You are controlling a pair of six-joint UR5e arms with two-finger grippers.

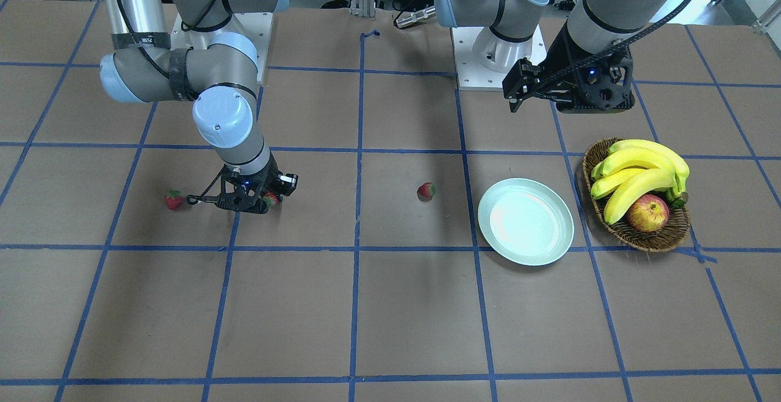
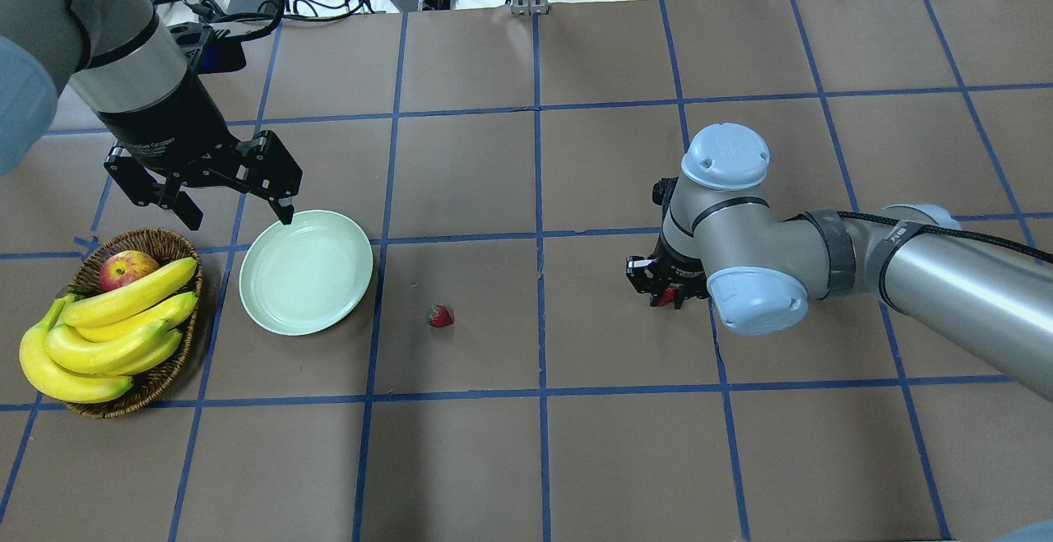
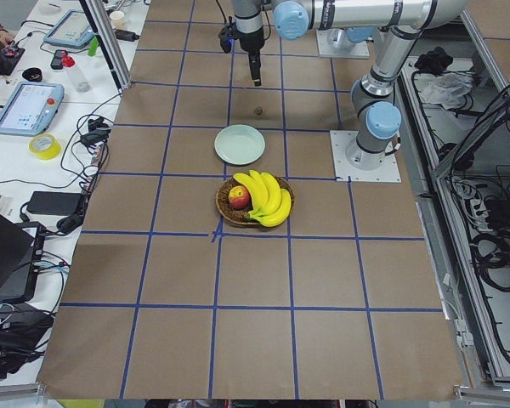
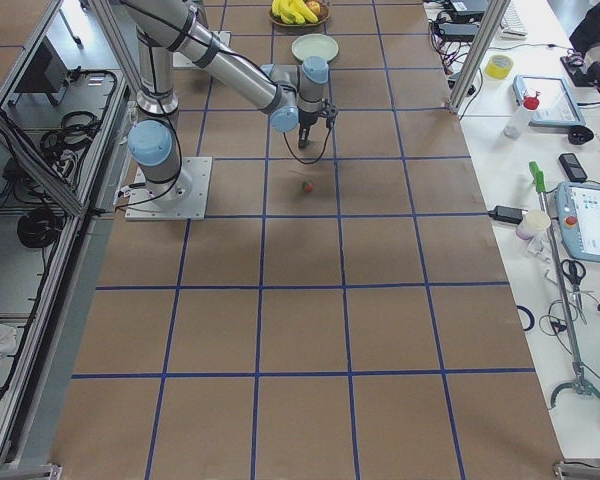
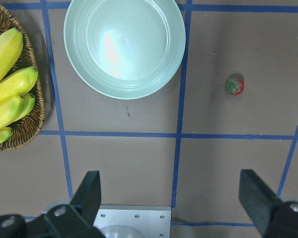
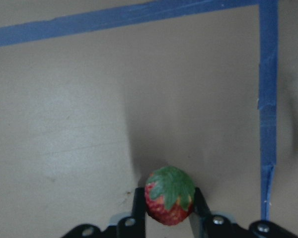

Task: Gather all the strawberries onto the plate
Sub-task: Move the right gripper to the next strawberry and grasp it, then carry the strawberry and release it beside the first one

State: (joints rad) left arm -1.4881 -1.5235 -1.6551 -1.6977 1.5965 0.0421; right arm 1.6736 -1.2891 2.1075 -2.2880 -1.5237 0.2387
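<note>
1. Strawberries are three in number, but the overhead view hides one under the right arm. The front view shows it (image 1: 174,199) on the table, just right of the right gripper as seen from the robot.
2. The right gripper (image 6: 168,207) pinches a second strawberry (image 6: 169,191) between its fingers, close to the table. The left gripper (image 2: 238,211) hangs spread wide and empty, high up, on the robot's side of the plate (image 2: 304,283).
3. The third strawberry (image 2: 440,316), red with a green top, lies near the plate, on its right.

White lettering ending in "Gripper" is being displayed on the body of the left gripper (image 2: 239,219); nothing else is being shown legibly.
</note>
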